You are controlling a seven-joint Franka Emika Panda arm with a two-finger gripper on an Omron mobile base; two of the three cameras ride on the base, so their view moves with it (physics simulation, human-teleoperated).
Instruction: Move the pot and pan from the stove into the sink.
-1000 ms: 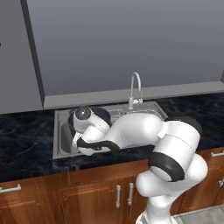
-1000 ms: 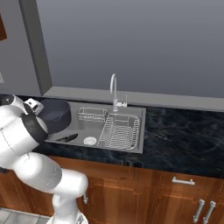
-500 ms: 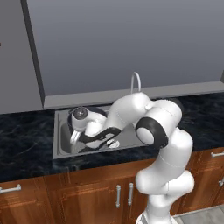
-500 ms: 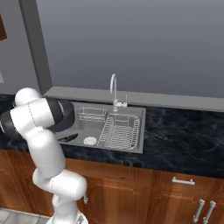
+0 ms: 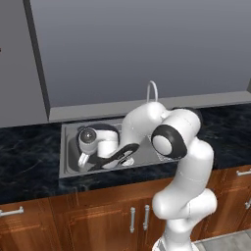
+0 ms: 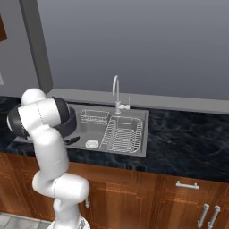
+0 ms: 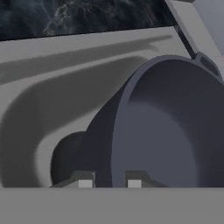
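Pot (image 7: 175,131) in the sink (image 5: 68,169), gripper (image 7: 109,180) clamped on its rim. Hand view: two finger tips at 6 o'clock sit close together, one outside the pot wall and one inside, the thin rim between them, so jaws nearly shut on the pot's edge. Pot fills 3 o'clock of that view, dark grey, deep, one loop handle at 1 o'clock; steel basin wall from 9 to 12 o'clock, marbled counter (image 7: 87,15) along 12.

Left base view: arm (image 5: 166,137) bends down into the left half of the sink, hand low in the basin at about 9 o'clock of centre. A black handle-like strip (image 5: 117,157) lies on the basin floor by the hand; probably the pan, body hidden by the arm, can't confirm. Right base view: dark round rim (image 6: 71,120) behind the arm's elbow at 9 o'clock, short black handle (image 6: 71,140) on the basin floor beside it, dish rack (image 6: 123,134) in the right half, faucet (image 6: 115,91) at 12 o'clock.

Step, my read: set-down of the pot inside the sink, not yet let go. Whether it rests flat on the floor I can't tell. Next move calls for opening the jaws, lifting straight up clear of the rim without dragging the pot. Stove out of frame, so what's left there is unknown.
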